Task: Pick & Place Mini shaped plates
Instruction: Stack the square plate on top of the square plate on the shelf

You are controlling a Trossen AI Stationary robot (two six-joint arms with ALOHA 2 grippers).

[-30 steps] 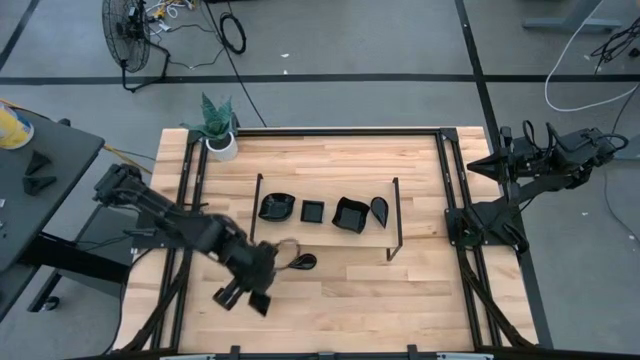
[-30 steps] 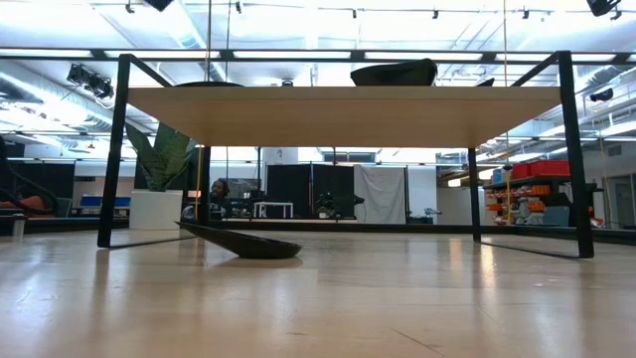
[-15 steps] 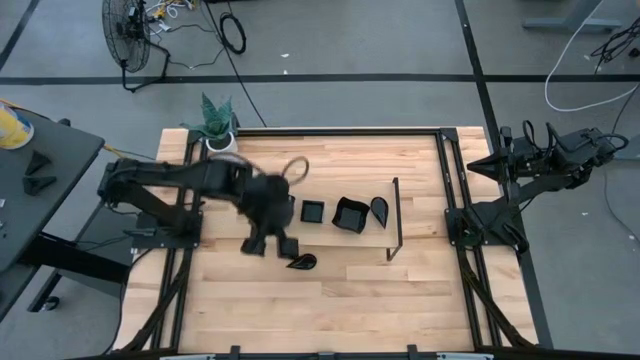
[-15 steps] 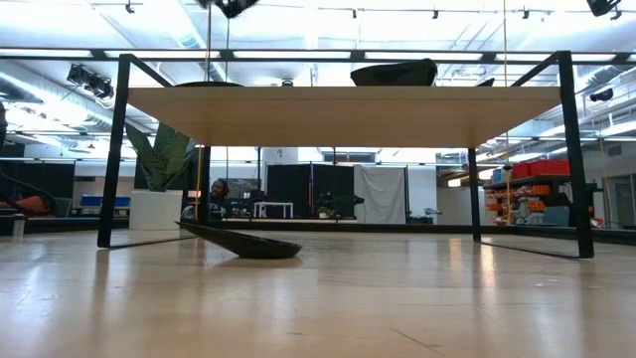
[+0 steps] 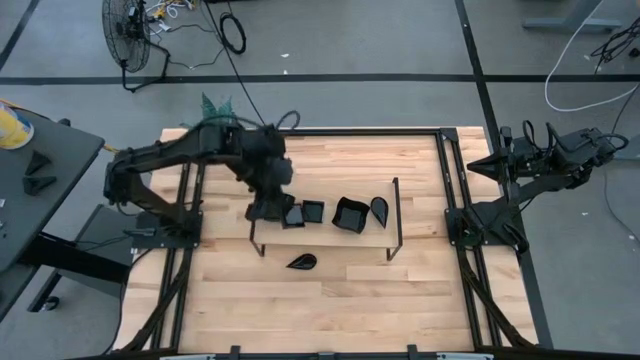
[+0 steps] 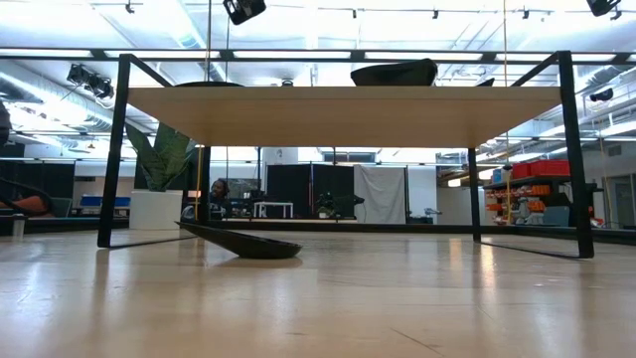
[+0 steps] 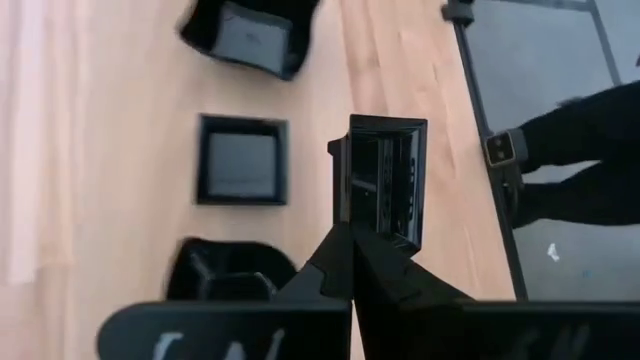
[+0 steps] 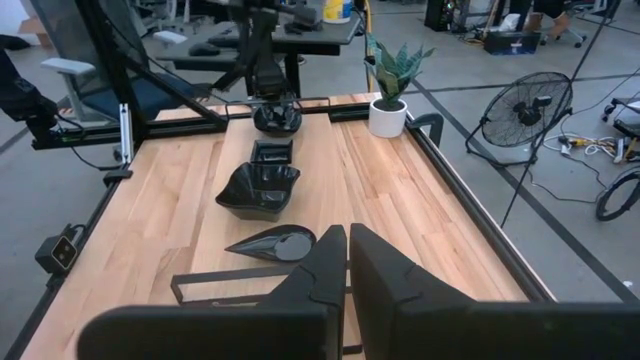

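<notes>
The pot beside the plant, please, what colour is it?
White pot, clearest in the right wrist view.

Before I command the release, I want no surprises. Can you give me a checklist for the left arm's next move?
1. Grip: left pincer shut on the rim of a small square plate: ok.
2. Plate attitude: held on edge, not flat: not ok.
3. Landing spot: bare wood shows beside the flat square plate, but the height above it is unclear: cannot tell.
4. Neighbour: wavy plate close by the wrist, clearance unclear: cannot tell.
5. Right pincer shut, empty, parked off the right side: ok.
6. Teardrop plate on the table, out of the path: ok.
</notes>
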